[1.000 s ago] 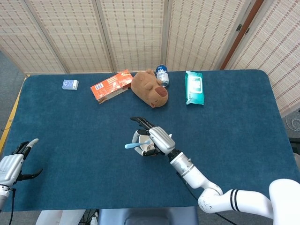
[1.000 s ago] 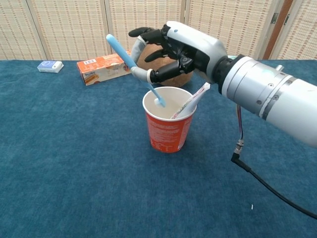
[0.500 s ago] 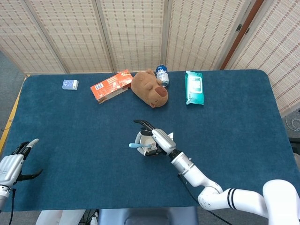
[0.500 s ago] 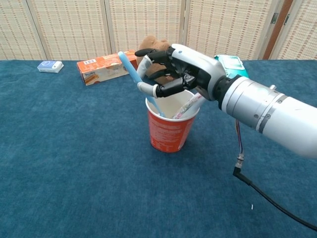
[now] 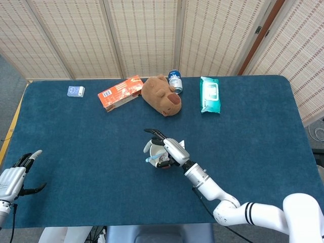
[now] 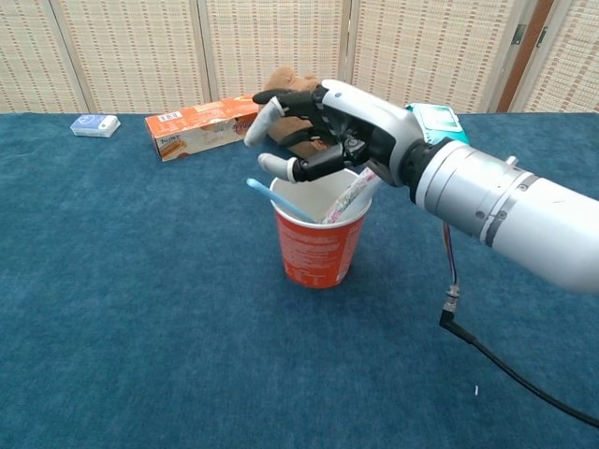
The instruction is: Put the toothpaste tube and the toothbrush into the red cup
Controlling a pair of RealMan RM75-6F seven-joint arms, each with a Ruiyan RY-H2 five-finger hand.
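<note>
Across the blue cloth table [image 5: 76, 147], backed by woven folding screens [image 5: 142, 35], I note the red cup [image 6: 318, 245] holding the toothpaste tube [image 6: 348, 196] and the toothbrush [image 6: 279, 200], which leans over its rim. My right hand [image 6: 329, 131] hovers above, fingers spread, holding nothing. My left hand [image 5: 12, 177] rests open at the table edge. Orange box [image 6: 197, 129] lettering is unreadable.
</note>
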